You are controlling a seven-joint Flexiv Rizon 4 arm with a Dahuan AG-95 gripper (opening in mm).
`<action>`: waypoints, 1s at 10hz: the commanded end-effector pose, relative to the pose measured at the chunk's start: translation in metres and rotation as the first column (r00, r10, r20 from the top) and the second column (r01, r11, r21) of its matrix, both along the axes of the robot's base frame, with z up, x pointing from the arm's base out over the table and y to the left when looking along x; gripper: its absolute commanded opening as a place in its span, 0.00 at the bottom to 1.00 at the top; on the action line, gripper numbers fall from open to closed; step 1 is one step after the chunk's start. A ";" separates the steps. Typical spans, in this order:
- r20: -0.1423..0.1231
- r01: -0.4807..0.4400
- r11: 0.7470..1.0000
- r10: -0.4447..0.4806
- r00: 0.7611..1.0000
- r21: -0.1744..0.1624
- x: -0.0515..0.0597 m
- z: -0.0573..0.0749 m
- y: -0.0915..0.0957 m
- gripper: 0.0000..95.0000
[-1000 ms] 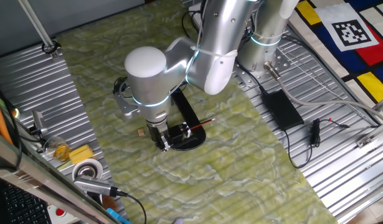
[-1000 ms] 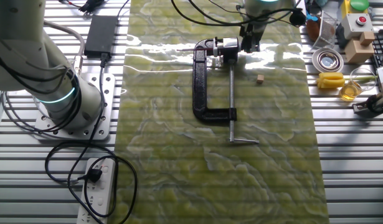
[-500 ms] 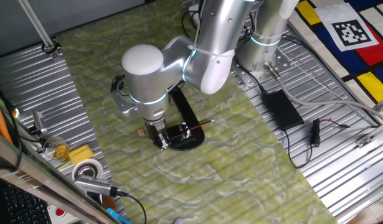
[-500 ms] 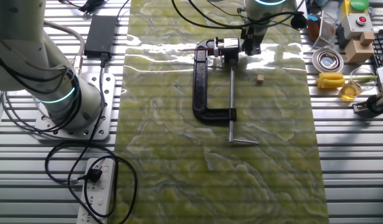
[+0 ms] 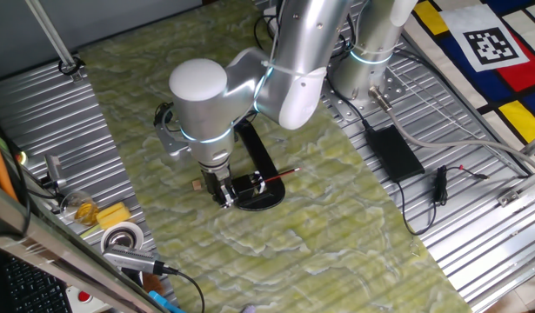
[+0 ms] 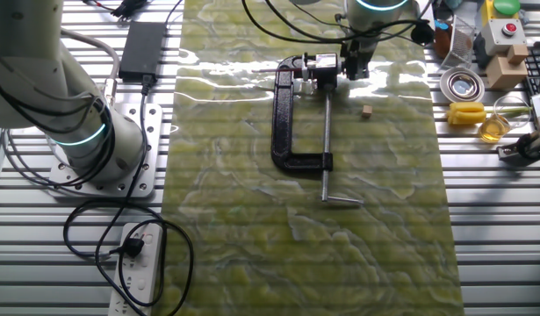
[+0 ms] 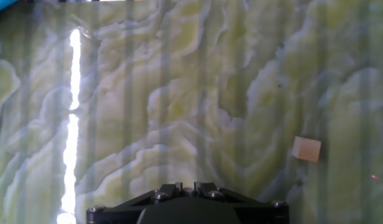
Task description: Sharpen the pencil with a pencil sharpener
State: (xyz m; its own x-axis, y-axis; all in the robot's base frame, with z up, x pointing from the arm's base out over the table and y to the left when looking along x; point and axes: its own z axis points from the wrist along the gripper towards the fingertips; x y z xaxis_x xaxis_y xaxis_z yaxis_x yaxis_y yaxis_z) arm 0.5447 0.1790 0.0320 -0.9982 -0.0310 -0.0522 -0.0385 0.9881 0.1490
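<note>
Fingers (image 5: 224, 199) at clamp's (image 5: 269, 200) left end — small cube (image 5: 197, 184) just beside.

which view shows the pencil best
One fixed view, the one with the arm in front: the red pencil lies slanted, one end over the black clamp, fully visible. The other fixed view hides it among the clamp and gripper. The hand view shows only mat and a small wooden cube.
</note>
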 end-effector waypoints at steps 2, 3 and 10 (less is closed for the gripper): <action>-0.005 -0.011 1.000 0.011 1.000 0.003 -0.002 0.002 -0.004 0.00; 0.000 -0.014 1.000 0.014 1.000 0.002 -0.002 0.000 -0.006 0.00; -0.002 -0.053 0.999 0.053 0.999 -0.006 -0.005 0.004 -0.020 0.00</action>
